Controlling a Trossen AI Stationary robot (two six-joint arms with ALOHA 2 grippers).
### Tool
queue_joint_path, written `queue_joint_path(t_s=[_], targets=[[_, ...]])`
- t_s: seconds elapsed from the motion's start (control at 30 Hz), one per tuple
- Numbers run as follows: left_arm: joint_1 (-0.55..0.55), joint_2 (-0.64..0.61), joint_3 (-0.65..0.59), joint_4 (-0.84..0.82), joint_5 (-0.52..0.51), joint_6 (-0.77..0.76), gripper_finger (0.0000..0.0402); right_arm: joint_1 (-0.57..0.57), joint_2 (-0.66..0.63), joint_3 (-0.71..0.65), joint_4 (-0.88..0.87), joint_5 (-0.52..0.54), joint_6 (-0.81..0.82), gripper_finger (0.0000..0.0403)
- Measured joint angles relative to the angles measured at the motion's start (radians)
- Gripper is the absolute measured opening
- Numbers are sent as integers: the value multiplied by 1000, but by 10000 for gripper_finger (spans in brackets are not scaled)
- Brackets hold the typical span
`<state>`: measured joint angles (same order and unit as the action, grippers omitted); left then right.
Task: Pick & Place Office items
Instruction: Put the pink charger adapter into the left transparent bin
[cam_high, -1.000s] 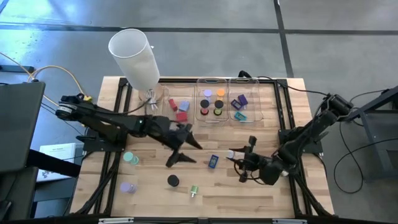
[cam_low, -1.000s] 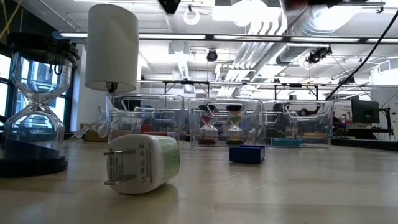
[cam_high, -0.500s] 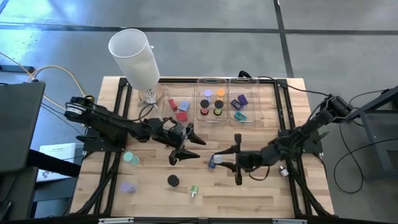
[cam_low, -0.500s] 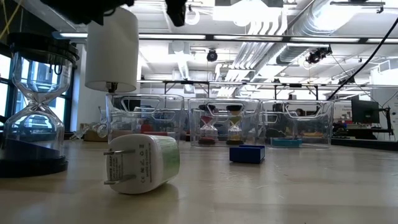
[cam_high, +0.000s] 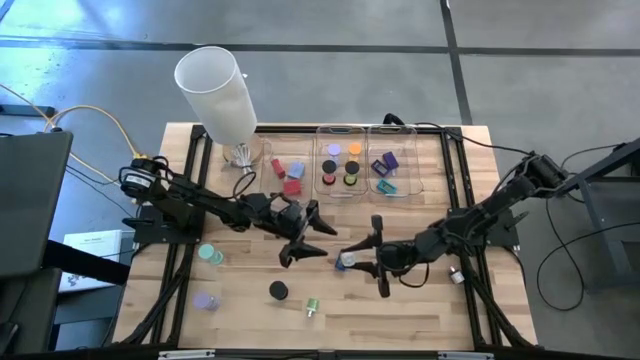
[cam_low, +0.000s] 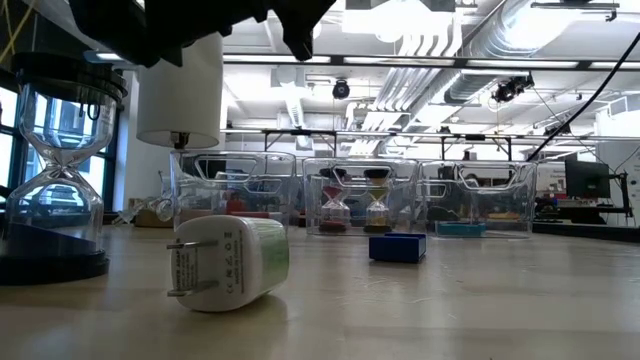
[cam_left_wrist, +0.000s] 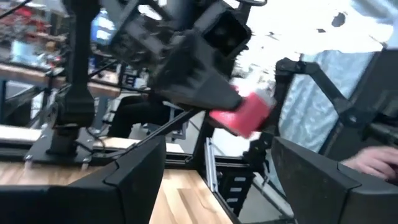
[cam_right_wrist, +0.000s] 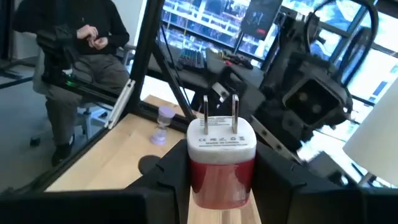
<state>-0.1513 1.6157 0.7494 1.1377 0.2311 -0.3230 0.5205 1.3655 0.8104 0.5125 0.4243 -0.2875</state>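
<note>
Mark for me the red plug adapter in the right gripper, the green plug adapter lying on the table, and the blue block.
red plug adapter (cam_right_wrist: 221, 165): right wrist view, on its red body below the white cap.
green plug adapter (cam_low: 228, 262): low view, on its side face.
blue block (cam_low: 397, 247): low view, on its front face.

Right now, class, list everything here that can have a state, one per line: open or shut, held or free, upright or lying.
left claw: open, empty, above the table.
right claw: shut on the red plug.
red plug: held, prongs pointing away from the claw.
green plug: lying on its side, free.
black hourglass: standing upright, free.
blue block: lying flat, free.
</note>
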Motion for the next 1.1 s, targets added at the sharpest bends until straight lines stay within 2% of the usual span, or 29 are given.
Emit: queue_joint_path(t_s=[0.23, 0.5, 0.63, 0.83, 0.97, 1.1], targets=[[0, 0, 0, -20, 2, 20, 293, 0, 0, 0, -16, -9, 6, 116], [0, 0, 0, -47, 0, 46, 342, 0, 0, 0, -18, -5, 7, 116], [0, 0, 0, -47, -5, -57, 359, 0, 0, 0, -34, -2, 7, 116], [0, 0, 0, -46, -17, -79, 361, -8, 0, 0, -64, 105, 60, 116], [-4, 0, 1, -52, -96, 52, 361, -34, 0, 0, -84, 104, 192, 116], [-38, 0, 2, -97, -269, 312, 361, -54, 0, 0, -121, 98, 317, 116]])
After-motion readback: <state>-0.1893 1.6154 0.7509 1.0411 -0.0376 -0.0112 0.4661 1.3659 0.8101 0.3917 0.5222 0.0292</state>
